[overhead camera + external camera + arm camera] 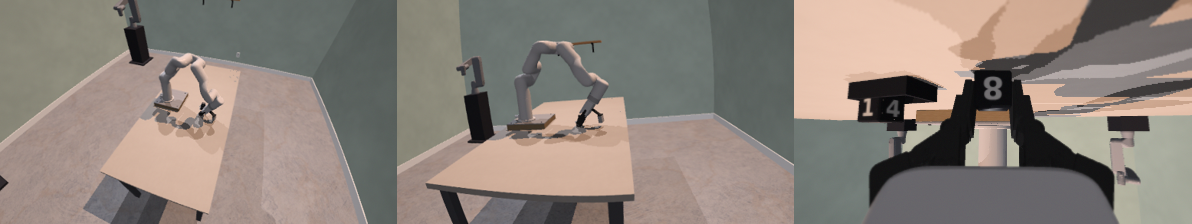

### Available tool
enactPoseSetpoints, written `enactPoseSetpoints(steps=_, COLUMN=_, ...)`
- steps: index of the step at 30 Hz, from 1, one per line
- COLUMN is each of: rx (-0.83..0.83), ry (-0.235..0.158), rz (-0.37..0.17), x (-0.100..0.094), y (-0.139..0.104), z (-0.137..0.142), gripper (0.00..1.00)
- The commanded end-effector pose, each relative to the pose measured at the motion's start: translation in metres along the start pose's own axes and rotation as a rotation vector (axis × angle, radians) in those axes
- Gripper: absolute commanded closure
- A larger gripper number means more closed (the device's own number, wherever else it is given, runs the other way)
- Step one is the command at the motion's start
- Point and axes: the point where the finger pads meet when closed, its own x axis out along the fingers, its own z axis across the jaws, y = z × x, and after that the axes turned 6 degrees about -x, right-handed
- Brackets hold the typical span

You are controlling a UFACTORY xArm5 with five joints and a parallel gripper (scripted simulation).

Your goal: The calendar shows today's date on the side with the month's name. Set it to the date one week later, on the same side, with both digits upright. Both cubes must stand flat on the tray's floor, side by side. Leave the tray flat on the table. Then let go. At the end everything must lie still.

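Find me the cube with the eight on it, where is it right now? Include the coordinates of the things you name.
In the wrist view, the 8 cube [993, 99] is just above centre, between the fingers of the pincer [201, 113] [579, 123] [992, 92], to the right of the faces marked 1 and 4 [881, 108].

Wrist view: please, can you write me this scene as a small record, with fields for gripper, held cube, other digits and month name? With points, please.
gripper: [207, 115] [579, 124] [993, 80] fingers shut on the cube
cube: black [1002, 102], an 8 facing the camera
other digits: 1 [867, 108] and 4 [893, 108], side by side, by a black piece [879, 90]
month name: not visible
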Motion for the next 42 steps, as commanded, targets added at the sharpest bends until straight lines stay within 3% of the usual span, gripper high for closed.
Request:
enactPoseSetpoints(steps=1, rx=0.000, ry=0.000, rz=0.003, x=-0.002, y=0.000, z=0.000, gripper=0.73)
enactPoseSetpoints(steps=27, rx=0.001, ry=0.001, rz=0.004, x=-0.003, y=-0.001, z=0.001, gripper=0.73)
enactPoseSetpoints(steps=42, rx=0.003, ry=0.002, rz=0.004, x=-0.041, y=-0.027, z=-0.001, gripper=0.73)
